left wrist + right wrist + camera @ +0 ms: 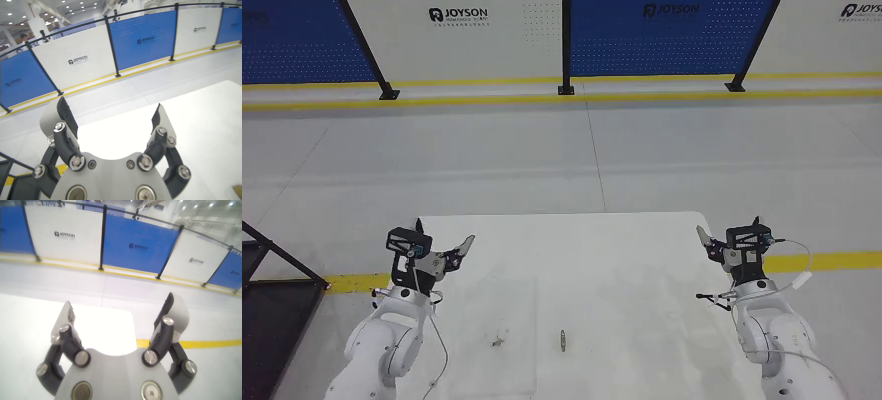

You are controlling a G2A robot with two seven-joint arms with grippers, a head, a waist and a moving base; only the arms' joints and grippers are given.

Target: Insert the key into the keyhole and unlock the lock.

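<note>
Smooth white table (622,270); left claw (110,101), right claw (119,298) agape, ribbed black pads (67,115)

Your table (642,300) is white, with rounded far corners. Beyond it you have pale grey floor (592,160) running to a fence (452,40) of blue and white panels on black posts (565,45). A yellow line (492,101) runs along the foot of the fence. A nearer yellow stripe (832,261) crosses the floor on both sides of the table. At near left, a dark rack (277,320) stands beside the table. Round ceiling lights (9,14) glow past the fence, to the left.
</note>
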